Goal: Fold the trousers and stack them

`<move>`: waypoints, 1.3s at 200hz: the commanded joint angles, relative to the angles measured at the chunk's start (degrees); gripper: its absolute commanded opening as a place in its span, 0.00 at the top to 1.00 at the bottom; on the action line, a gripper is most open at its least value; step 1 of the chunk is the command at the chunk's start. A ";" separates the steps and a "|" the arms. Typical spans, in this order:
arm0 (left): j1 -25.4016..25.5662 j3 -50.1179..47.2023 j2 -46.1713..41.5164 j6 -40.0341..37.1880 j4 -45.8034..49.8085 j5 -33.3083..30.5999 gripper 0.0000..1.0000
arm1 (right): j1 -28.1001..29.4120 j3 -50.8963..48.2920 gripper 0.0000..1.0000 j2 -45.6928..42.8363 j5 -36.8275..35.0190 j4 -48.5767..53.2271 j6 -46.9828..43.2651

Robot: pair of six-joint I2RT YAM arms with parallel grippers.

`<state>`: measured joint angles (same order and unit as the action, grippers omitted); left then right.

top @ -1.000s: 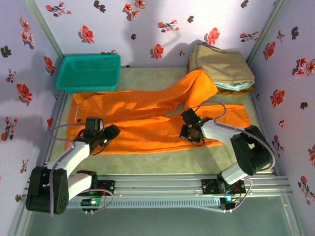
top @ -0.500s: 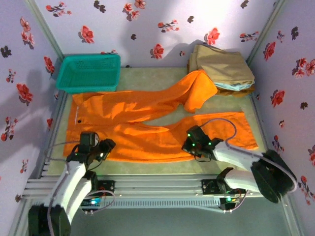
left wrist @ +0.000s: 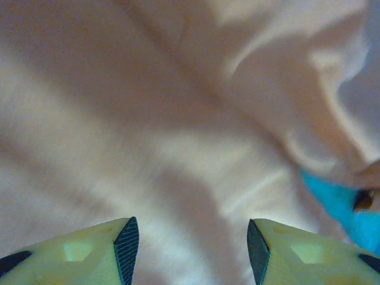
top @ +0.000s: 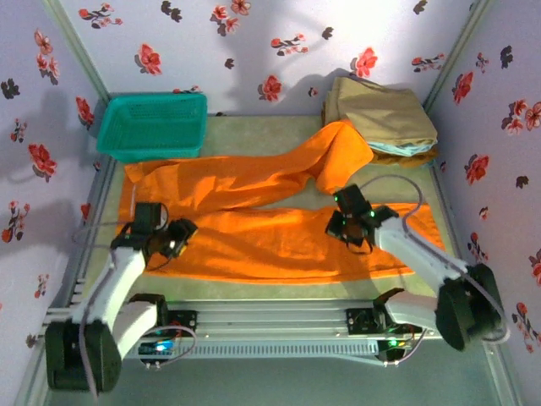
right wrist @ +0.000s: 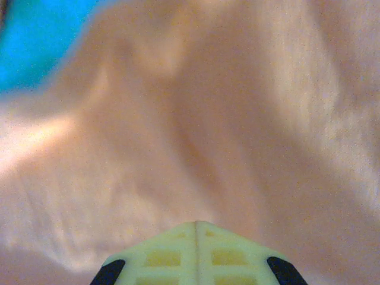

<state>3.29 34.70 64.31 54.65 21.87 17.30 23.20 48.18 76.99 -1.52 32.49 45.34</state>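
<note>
The orange trousers [top: 254, 241] lie spread across the table, waist at the left. The near leg lies flat toward the right, and the far leg [top: 330, 156] runs up onto the tan folded stack. My left gripper [top: 177, 238] is over the waist end, low above the cloth. In the left wrist view it [left wrist: 193, 243] stands open, with pale cloth [left wrist: 178, 119] beyond the fingers and nothing between them. My right gripper [top: 345, 227] is over the near leg's right part. Its fingers [right wrist: 196, 224] are shut tip to tip just above the cloth [right wrist: 225, 119].
A teal basket [top: 152, 125] stands at the back left, touching the trousers' far edge. A tan folded stack [top: 380, 114] with a light blue layer under it sits at the back right. Flowered walls close three sides, and a metal rail [top: 270, 315] runs along the near edge.
My right gripper moved up and slightly to the right over the leg. My left gripper shifted slightly farther in. The near leg's front edge now lies closer to the rail.
</note>
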 commanded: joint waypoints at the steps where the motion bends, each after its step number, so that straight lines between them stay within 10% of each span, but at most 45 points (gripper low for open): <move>1: -2.85 3.60 9.60 -2.12 -10.89 -2.87 0.46 | -4.08 2.13 1.00 7.24 -1.26 -2.65 -4.55; 49: -9.93 -0.35 24.24 0.66 -24.25 -1.35 0.51 | -7.06 -8.22 1.00 8.43 1.17 -8.44 -3.38; 108: -24.07 -12.30 19.87 6.53 -27.62 2.06 0.52 | -7.06 -15.26 0.99 -4.68 6.10 -2.34 -1.74; 149: -32.32 -9.89 15.45 4.52 -21.87 3.74 0.51 | -7.20 -7.11 0.73 -10.80 4.93 1.69 -2.75; 184: -32.42 -7.65 14.26 5.91 -22.15 5.86 0.50 | -7.15 2.98 0.43 1.41 7.67 -2.83 -1.12; 260: -23.96 -9.50 2.83 3.91 -16.78 7.22 0.38 | -2.83 9.43 0.44 22.41 15.05 -13.80 2.34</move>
<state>-23.62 26.48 70.72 59.66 1.65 24.10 19.53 55.86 96.49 11.03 21.69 46.72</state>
